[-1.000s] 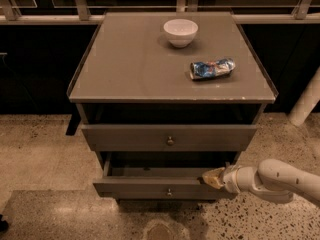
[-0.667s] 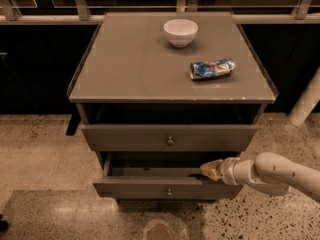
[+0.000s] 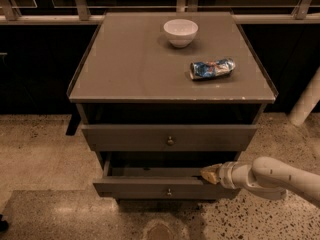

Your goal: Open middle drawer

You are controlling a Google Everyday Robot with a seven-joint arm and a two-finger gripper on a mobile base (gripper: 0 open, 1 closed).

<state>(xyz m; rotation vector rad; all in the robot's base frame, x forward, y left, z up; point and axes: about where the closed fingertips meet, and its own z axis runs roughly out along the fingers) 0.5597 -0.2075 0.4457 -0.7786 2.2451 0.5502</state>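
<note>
The middle drawer (image 3: 135,188) is a grey flat front with a small round knob (image 3: 169,191), second from the top. It stands pulled out, with its dark inside showing behind the front. My gripper (image 3: 210,174) comes in from the right on a white arm (image 3: 272,176). Its tan tip sits at the right end of the drawer's top edge, just inside the opening. The top drawer (image 3: 130,137) with its knob (image 3: 170,140) is above. The lowest drawer is hidden under the pulled-out one.
On the cabinet top (image 3: 125,69) stand a white bowl (image 3: 180,32) at the back and a blue-and-silver can on its side to the right. A white post (image 3: 306,101) stands right of the cabinet. Speckled floor (image 3: 40,154) lies in front and to the left.
My gripper's tip has shifted only slightly at the drawer's right end. The middle drawer stays pulled out about as far as before.
</note>
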